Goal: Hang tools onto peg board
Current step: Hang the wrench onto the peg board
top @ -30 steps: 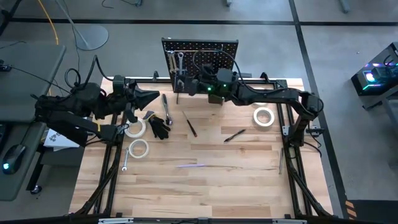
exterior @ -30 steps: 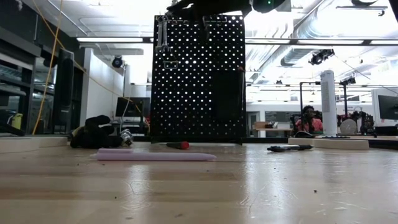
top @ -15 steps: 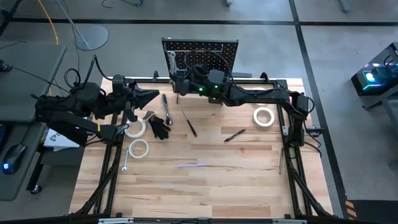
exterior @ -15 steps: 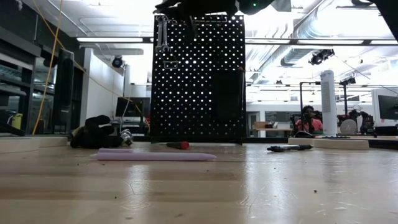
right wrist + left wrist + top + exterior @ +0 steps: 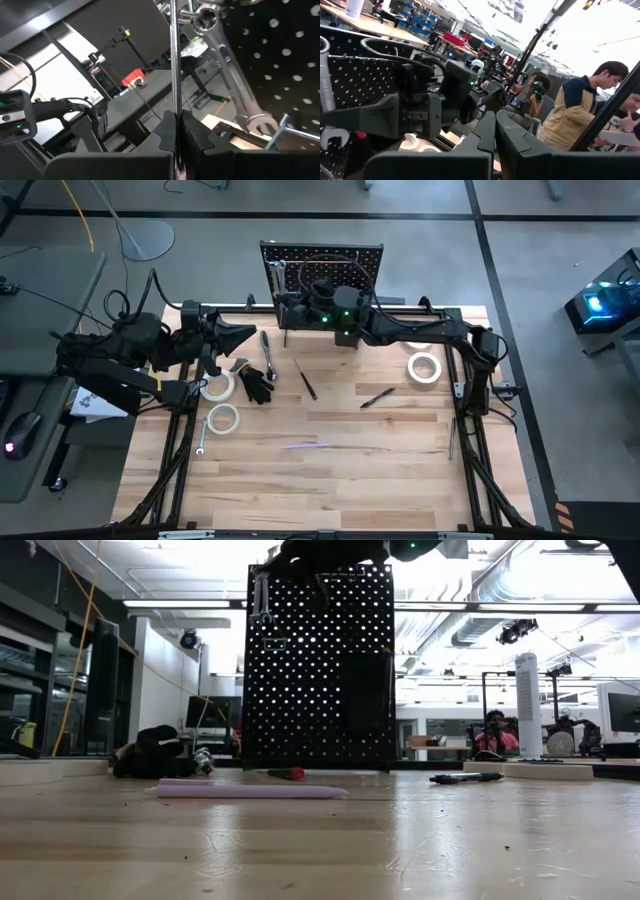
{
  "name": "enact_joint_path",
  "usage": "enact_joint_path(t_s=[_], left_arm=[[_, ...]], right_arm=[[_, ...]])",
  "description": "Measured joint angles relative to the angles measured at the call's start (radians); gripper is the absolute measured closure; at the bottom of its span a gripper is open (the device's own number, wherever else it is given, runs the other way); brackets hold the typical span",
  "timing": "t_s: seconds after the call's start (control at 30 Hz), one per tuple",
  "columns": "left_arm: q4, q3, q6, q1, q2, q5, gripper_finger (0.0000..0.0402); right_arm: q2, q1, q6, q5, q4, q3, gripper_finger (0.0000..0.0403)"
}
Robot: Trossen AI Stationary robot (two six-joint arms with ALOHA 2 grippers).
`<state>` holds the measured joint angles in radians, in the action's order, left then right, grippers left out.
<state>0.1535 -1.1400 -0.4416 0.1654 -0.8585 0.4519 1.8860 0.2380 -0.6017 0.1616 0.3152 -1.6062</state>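
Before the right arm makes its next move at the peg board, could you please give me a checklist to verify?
1. Right tool shut on the slim silver shaft: ok.
2. Shaft held up against the peg board: ok.
3. Shaft seated on a hook: cannot tell.
4. Hung wrench in place beside it: ok.
5. Left tool shut, waiting at the left side of the table: ok.
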Motion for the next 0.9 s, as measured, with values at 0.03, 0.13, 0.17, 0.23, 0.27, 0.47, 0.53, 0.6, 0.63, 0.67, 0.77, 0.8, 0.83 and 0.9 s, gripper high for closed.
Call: enact_joint_path(t_s=[0.03, 0.13, 0.17, 0.23, 0.27, 0.47, 0.53, 0.6, 0.63, 0.67, 0.77, 0.8, 0.83, 0.9], left_arm=[[0.0, 0.0, 0.0, 0.0, 0.0, 0.0, 0.0401], [0.004, 0.0, 0.0, 0.0, 0.0, 0.0, 0.0401], [0.006, 0.0, 0.0, 0.0, 0.0, 0.0, 0.0401], [0.008, 0.0, 0.0, 0.0, 0.0, 0.0, 0.0401], [0.008, 0.0, 0.0, 0.0, 0.0, 0.0, 0.0401], [0.008, 0.0, 0.0, 0.0, 0.0, 0.0, 0.0401], [0.007, 0.0, 0.0, 0.0, 0.0, 0.0, 0.0401], [0.007, 0.0, 0.0, 0.0, 0.0, 0.0, 0.0401], [0.007, 0.0, 0.0, 0.0, 0.0, 0.0, 0.0401], [0.007, 0.0, 0.0, 0.0, 0.0, 0.0, 0.0401], [0.007, 0.0, -0.001, 0.0, 0.0, 0.0, 0.0401], [0.007, 0.0, -0.001, 0.0, 0.0, 0.0, 0.0401], [0.007, 0.0, -0.001, 0.0, 0.0, 0.0, 0.0401], [0.007, 0.0, -0.001, 0.0, 0.0, 0.0, 0.0401]], right_arm=[[-0.005, 0.0, 0.0, 0.005, -0.015, 0.0, 0.0403], [-0.015, -0.001, 0.016, 0.029, -0.057, 0.0, 0.0403], [-0.016, -0.001, 0.026, 0.03, -0.058, 0.0, 0.0403], [-0.02, 0.0, 0.03, 0.03, -0.063, 0.0, 0.0403], [-0.022, 0.002, 0.027, 0.03, -0.063, 0.0, 0.0403], [-0.023, 0.003, 0.018, 0.066, -0.112, 0.0, 0.0403], [-0.023, 0.003, 0.017, 0.068, -0.112, 0.0, 0.0403], [-0.023, 0.006, 0.016, 0.068, -0.117, 0.0, 0.0403], [-0.023, 0.007, 0.016, 0.068, -0.126, 0.0, 0.0403], [-0.023, 0.008, 0.013, 0.067, -0.134, 0.0, 0.0403], [-0.023, 0.012, -0.013, 0.066, -0.166, 0.0, 0.0402], [-0.024, 0.013, -0.019, 0.066, -0.177, 0.0, 0.0402], [-0.024, 0.014, -0.019, 0.067, -0.184, -0.001, 0.04], [-0.025, 0.016, -0.022, 0.067, -0.195, -0.001, 0.0393]])
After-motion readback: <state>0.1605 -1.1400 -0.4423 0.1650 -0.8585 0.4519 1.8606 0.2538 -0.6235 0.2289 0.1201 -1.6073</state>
